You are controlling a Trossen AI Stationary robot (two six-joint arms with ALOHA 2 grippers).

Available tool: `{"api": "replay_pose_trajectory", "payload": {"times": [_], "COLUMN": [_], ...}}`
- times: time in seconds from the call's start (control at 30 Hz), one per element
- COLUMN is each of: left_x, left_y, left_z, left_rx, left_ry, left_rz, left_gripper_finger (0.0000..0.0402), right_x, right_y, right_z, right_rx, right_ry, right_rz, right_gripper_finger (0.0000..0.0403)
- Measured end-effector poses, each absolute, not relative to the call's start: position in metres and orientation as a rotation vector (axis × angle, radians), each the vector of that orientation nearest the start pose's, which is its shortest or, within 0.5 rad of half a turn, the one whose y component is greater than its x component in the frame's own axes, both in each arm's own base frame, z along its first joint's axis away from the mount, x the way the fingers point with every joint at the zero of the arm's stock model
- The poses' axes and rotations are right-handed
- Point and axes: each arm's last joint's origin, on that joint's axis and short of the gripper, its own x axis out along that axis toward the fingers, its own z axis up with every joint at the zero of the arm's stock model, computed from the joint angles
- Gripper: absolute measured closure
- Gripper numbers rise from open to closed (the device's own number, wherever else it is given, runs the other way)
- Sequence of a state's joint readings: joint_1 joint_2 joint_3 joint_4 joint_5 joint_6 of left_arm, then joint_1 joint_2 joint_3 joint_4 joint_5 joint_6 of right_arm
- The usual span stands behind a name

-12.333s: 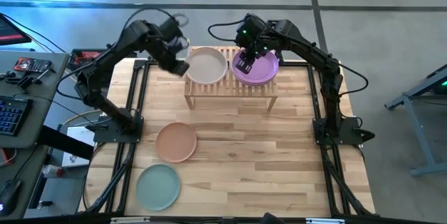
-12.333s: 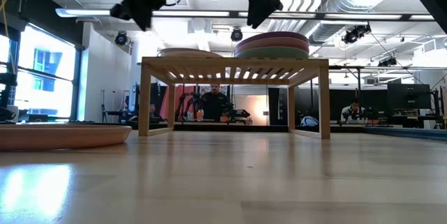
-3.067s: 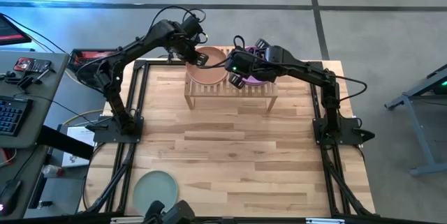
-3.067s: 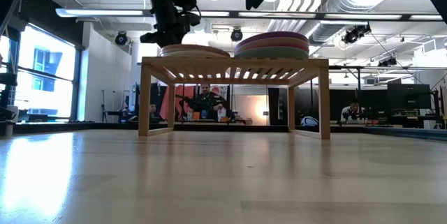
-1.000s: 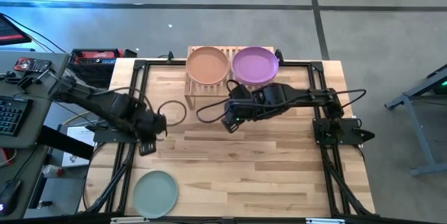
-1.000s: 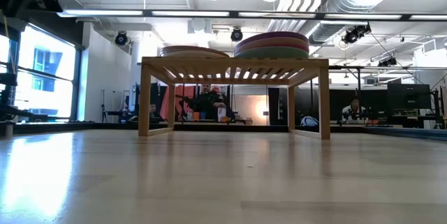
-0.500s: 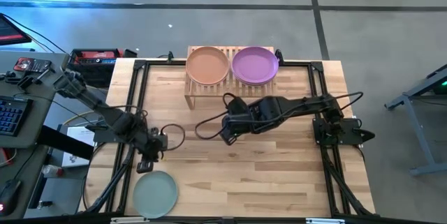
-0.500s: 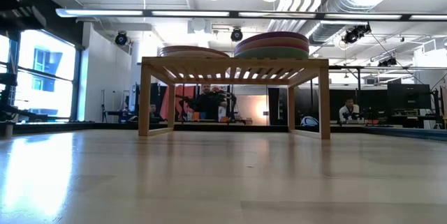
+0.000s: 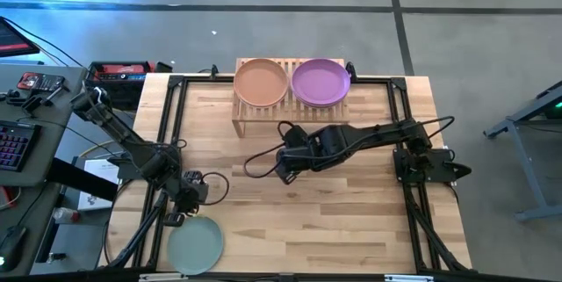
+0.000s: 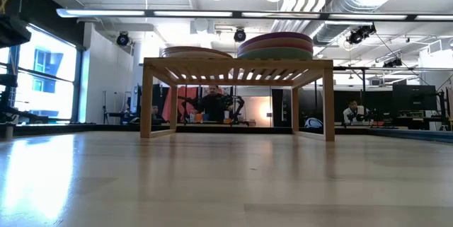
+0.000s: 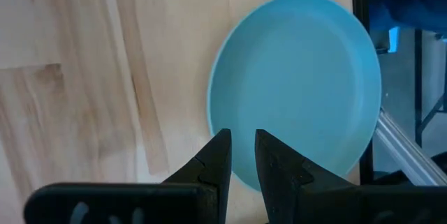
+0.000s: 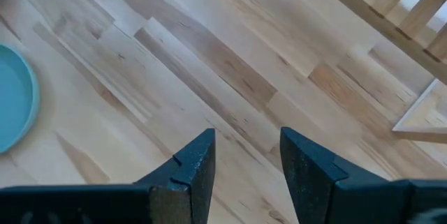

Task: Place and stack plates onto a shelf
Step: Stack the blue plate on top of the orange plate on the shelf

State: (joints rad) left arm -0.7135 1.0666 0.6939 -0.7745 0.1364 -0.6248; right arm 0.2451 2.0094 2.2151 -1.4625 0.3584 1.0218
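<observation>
— Pale plank tabletop (image 9: 290, 203) first: what's on it?

— The slatted wooden shelf (image 9: 290, 115) at the far edge, carrying two stacks: a peach plate (image 9: 261, 81) tops one, a purple plate (image 9: 320, 82) the other. A mint plate (image 9: 195, 244) lies alone at the near left corner.

— And the left gripper (image 11: 239, 155)?

— Above the mint plate's rim, fingers parted by a narrow gap, holding nothing.

— The right gripper (image 12: 244, 155)?

— Over bare planks mid-table, in front of the shelf, fingers partly open and empty.
</observation>
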Motion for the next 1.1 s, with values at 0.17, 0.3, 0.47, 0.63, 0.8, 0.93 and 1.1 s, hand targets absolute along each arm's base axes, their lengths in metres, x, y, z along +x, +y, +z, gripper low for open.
{"api": "replay_pose_trajectory", "payload": {"times": [0.17,0.3,0.47,0.63,0.8,0.93,1.1], "left_x": [0.137,0.140,0.146,0.153,0.156,0.158,0.159], "left_y": [-0.124,-0.125,-0.130,-0.136,-0.140,-0.142,-0.143], "left_z": [0.203,0.196,0.186,0.176,0.170,0.167,0.162], "left_rx": [-0.167,-0.139,-0.125,-0.118,-0.118,-0.129,-0.124], "left_ry": [1.303,1.322,1.349,1.364,1.386,1.408,1.427], "left_rz": [-0.339,-0.301,-0.285,-0.278,-0.279,-0.296,-0.291], "left_gripper_finger": [0.0348,0.0348,0.0348,0.0348,0.0348,0.0348,0.0348], "right_x": [0.381,0.381,0.381,0.381,0.381,0.381,0.381], "right_y": [0.085,0.085,0.085,0.085,0.085,0.085,0.085], "right_z": [0.360,0.360,0.360,0.360,0.360,0.360,0.360], "right_rx": [0.524,0.525,0.527,0.528,0.528,0.528,0.528], "right_ry": [1.003,1.002,1.000,0.999,0.999,1.000,0.999], "right_rz": [-0.675,-0.673,-0.672,-0.671,-0.671,-0.671,-0.671], "right_gripper_finger": [0.0265,0.0265,0.0265,0.0265,0.0265,0.0265,0.0265]}}
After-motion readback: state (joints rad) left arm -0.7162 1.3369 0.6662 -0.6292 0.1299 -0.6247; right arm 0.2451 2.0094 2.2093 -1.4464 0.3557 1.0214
